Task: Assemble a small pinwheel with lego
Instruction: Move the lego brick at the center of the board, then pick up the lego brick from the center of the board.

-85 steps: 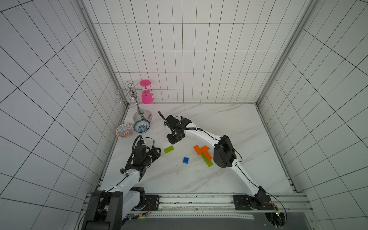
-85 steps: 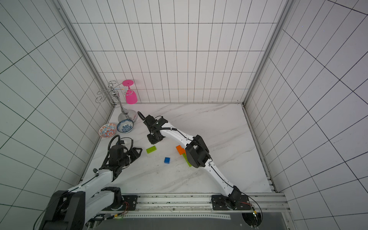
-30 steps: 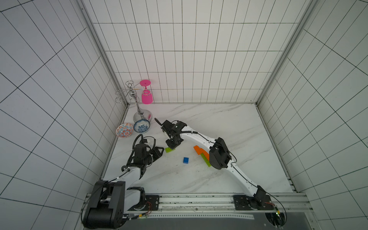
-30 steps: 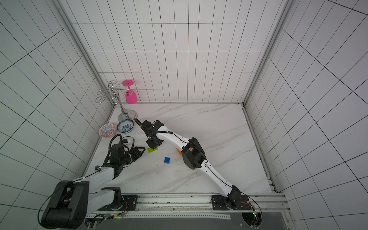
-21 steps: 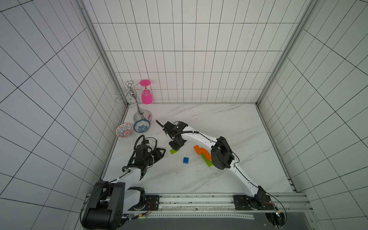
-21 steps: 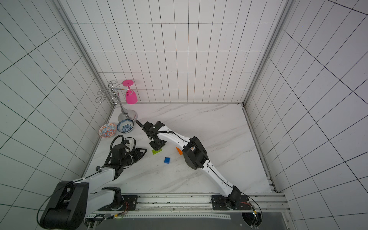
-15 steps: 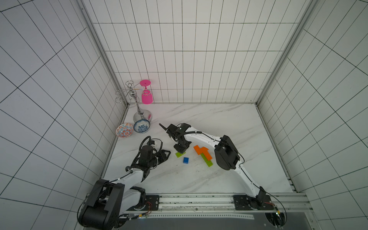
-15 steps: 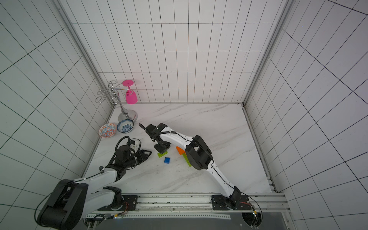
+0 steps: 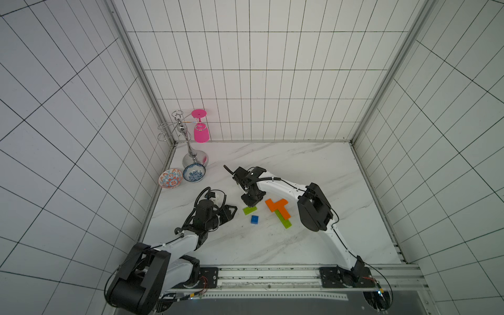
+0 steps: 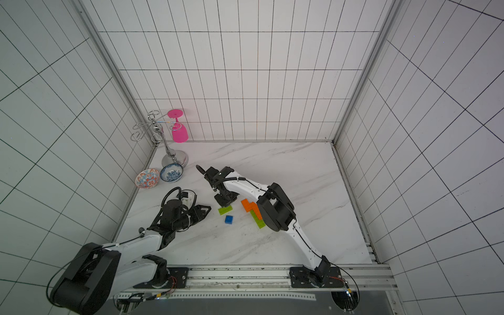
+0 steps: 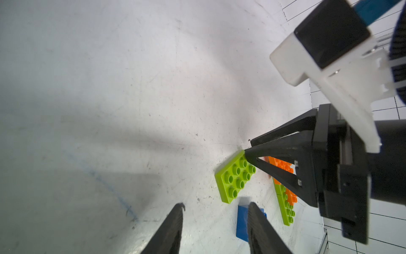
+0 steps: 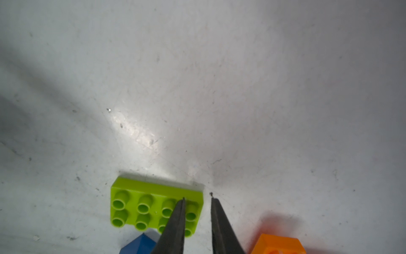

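right gripper [image 12: 197,199]: slightly parted over end of lime-green studded rectangular plastic brick [image 12: 140,198]
left gripper [image 9: 233,213]: spread, empty, at brick's 9 o'clock

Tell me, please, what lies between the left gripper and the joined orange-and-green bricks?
A loose lime-green brick and a small blue square brick lie on the marble tabletop there, apart from each other, seen in both top views.

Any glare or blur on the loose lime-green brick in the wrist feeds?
Right wrist: the lime-green studded plastic brick is sharp, a glare patch lies on the white marble tabletop near it, and the corners darken. Left wrist: the brick is sharp too, and long soft shadows cross the tabletop.
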`<control>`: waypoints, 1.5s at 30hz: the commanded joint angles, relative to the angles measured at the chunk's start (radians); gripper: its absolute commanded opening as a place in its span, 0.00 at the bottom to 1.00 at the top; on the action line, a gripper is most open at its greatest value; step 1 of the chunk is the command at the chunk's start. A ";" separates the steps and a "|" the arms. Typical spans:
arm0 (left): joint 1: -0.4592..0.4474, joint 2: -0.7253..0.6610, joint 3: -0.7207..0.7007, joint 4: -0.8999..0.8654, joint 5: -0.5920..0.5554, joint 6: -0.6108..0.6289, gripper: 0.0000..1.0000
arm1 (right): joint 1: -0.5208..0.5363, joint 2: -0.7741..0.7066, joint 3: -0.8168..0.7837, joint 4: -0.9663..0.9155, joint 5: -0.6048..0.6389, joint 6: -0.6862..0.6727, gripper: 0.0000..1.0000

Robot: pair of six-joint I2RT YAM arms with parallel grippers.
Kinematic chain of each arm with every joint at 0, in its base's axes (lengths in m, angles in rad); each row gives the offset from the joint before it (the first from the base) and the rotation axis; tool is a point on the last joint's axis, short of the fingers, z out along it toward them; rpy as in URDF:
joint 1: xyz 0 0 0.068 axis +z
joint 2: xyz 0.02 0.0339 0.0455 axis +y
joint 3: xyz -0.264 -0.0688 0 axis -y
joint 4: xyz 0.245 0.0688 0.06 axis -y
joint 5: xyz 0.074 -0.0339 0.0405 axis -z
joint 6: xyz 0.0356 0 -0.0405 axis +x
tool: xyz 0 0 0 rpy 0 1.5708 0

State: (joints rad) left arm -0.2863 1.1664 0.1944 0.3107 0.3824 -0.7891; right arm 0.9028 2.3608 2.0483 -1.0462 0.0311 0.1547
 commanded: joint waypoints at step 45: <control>-0.020 -0.007 0.005 0.004 -0.028 0.005 0.50 | -0.001 -0.036 -0.112 0.010 -0.023 0.131 0.19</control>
State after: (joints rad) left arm -0.3023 1.1717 0.1944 0.3103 0.3695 -0.7872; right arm 0.8928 2.3253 1.9701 -1.0031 0.0029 0.2733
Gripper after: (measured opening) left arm 0.496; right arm 0.197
